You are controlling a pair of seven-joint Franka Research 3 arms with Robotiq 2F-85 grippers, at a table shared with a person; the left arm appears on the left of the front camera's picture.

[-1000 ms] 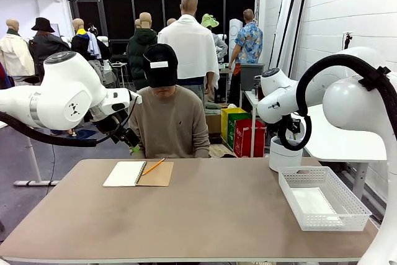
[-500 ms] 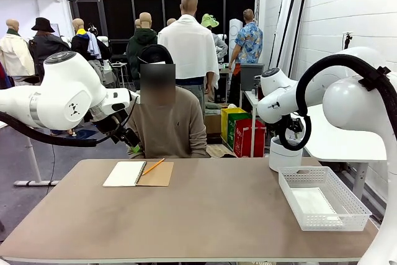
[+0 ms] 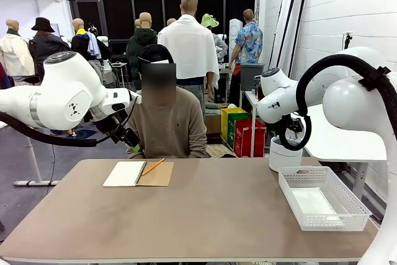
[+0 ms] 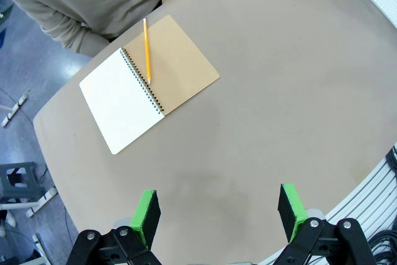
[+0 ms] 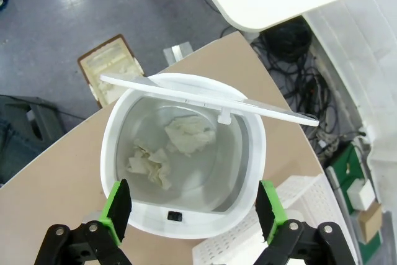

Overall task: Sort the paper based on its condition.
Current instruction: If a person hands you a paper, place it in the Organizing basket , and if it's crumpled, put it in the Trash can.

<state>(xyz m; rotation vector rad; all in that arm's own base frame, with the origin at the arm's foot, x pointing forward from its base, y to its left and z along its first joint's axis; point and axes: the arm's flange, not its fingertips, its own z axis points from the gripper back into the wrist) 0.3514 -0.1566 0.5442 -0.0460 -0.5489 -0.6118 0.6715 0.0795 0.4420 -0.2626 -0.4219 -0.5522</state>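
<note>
The landmark here is the round white plastic bin (image 5: 186, 159) with a swing lid, which stands at the far right corner of the brown table (image 3: 205, 215). Looking straight down into this bin from the right wrist view, two crumpled balls of white paper (image 5: 170, 147) lie on its bottom, one toward the middle and one nearer the wall, a little apart from each other. The right gripper (image 5: 192, 206) hangs directly above the bin, released, its green-padded fingers (image 5: 118, 206) spread wide to either side of the rim with nothing between them. Just beside the bin, on the side nearer the robot, sits a white perforated plastic basket (image 3: 322, 198), and a flat, smooth white sheet (image 3: 313, 203) lies on its floor. Well away from the bin, toward the table's far left, an open spiral-bound notebook (image 3: 138, 174) shows a blank white page and a folded-back brown cardboard cover, and a yellow pencil (image 3: 152, 166) rests across its spine and cover. The left gripper (image 4: 217, 215) hovers high over the table on the notebook's side, far from the bin, its jaws apart and holding nothing. A person in a beige sweater (image 3: 169, 125) sits behind the notebook at the table's far edge.
</note>
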